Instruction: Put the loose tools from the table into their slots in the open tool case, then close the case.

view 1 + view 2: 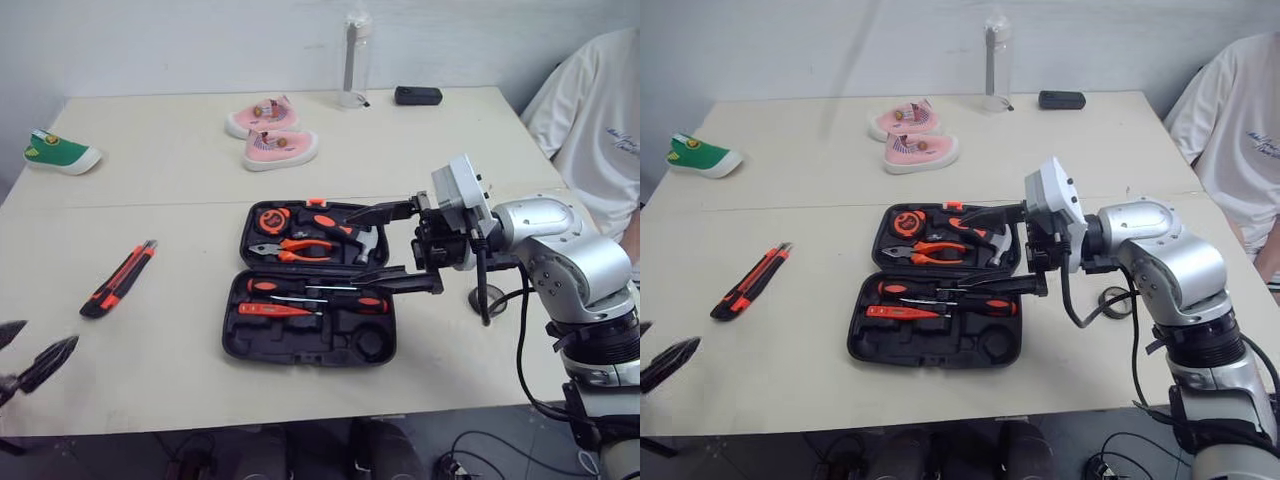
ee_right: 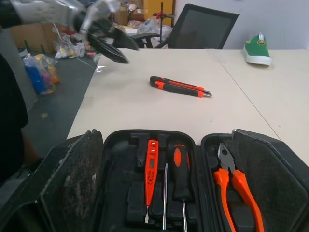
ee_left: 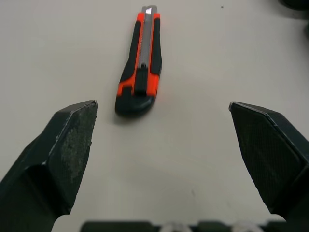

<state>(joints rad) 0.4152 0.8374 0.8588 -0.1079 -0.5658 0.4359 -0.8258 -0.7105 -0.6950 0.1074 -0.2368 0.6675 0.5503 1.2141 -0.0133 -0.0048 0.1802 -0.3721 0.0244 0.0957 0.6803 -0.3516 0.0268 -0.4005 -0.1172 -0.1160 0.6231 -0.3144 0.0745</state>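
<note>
Jaws wide, empty, left gripper (image 3: 161,103) facing knife (image 3: 142,58), right gripper (image 2: 165,133) over case (image 1: 290,345)

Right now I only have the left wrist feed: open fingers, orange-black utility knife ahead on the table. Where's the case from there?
Observer: The open tool case lies to the robot's right of the utility knife, well apart from it on the table.
Operator: And the other side?
Observer: The right gripper hovers open over the case's right side, holding nothing.
Operator: Other loose items?
Observer: A dark ring lies on the table to the right of the case, partly hidden; I can't identify it.
</note>
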